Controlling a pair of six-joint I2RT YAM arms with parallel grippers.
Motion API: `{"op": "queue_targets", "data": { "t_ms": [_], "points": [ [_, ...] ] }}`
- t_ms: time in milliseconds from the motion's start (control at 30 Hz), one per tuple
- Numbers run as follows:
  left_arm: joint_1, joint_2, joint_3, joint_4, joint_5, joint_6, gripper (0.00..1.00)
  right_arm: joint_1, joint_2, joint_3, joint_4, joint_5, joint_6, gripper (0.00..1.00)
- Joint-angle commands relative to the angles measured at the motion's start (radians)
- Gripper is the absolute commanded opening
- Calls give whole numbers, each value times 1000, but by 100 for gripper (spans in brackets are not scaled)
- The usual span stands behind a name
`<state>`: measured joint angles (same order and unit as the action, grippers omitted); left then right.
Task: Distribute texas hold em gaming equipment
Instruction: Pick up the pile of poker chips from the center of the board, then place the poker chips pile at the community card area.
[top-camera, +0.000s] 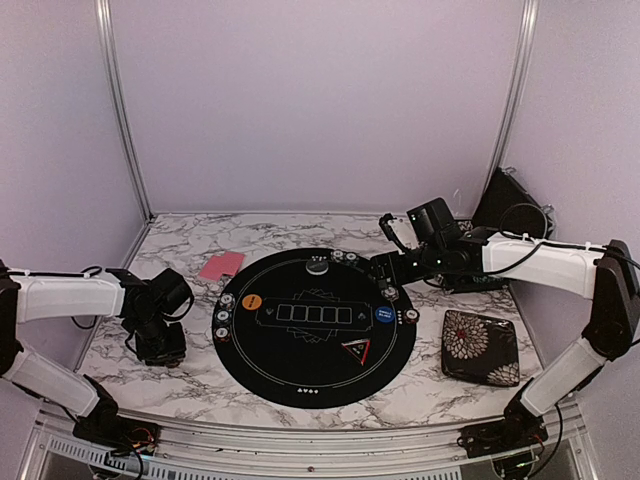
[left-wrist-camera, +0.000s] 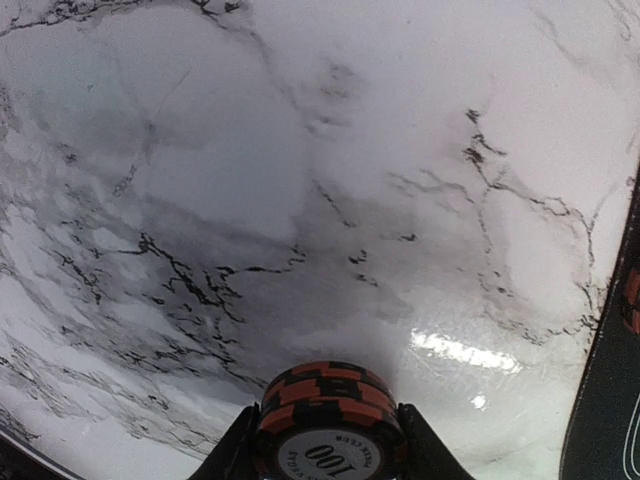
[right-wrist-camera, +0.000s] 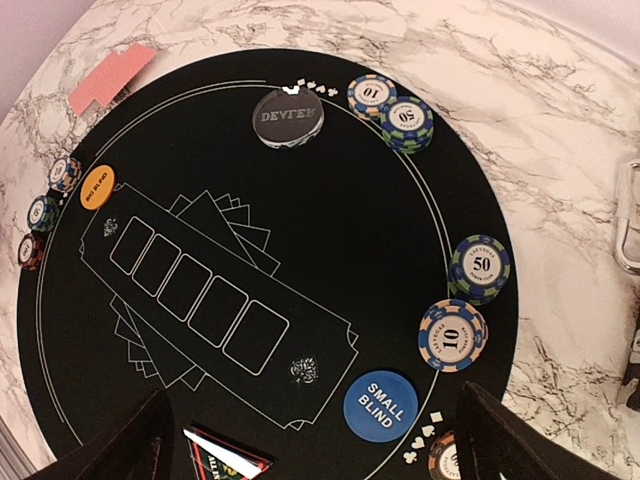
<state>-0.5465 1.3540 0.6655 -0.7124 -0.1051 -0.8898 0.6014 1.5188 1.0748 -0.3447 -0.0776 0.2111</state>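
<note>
My left end effector (left-wrist-camera: 328, 455) grips the orange-black chip stack (left-wrist-camera: 322, 395) — jerky lift could shed chips beneath it (partial grip?) — right end effector (right-wrist-camera: 315, 440) wide, empty.

One orange button (right-wrist-camera: 97, 186), one blue button (right-wrist-camera: 380, 405)

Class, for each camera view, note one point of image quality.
Left wrist: glare streak on the marble table, chip stack cropped at the bottom edge. Right wrist: sharp, numbers on the chips readable against the mat. Top external: even light, soft shadows.
</note>
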Motion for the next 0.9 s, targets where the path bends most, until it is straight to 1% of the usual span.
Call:
{"op": "queue_targets", "data": {
  "t_ms": [0, 400, 667, 867],
  "points": [
    [-25, 13, 62, -58, -22, 11, 35, -9, -27, 8, 13, 11, -4, 94],
    [-71, 44, 172, -123, -30, 22, 34, -10, -26, 4, 15, 9, -2, 94],
    [-133, 132, 325, -165, -28, 46, 34, -10, -25, -9, 21, 17, 3, 94],
    [-180, 265, 492, -190, -25, 88, 34, -9, -36, -29, 26, 27, 16, 94]
  ]
}}
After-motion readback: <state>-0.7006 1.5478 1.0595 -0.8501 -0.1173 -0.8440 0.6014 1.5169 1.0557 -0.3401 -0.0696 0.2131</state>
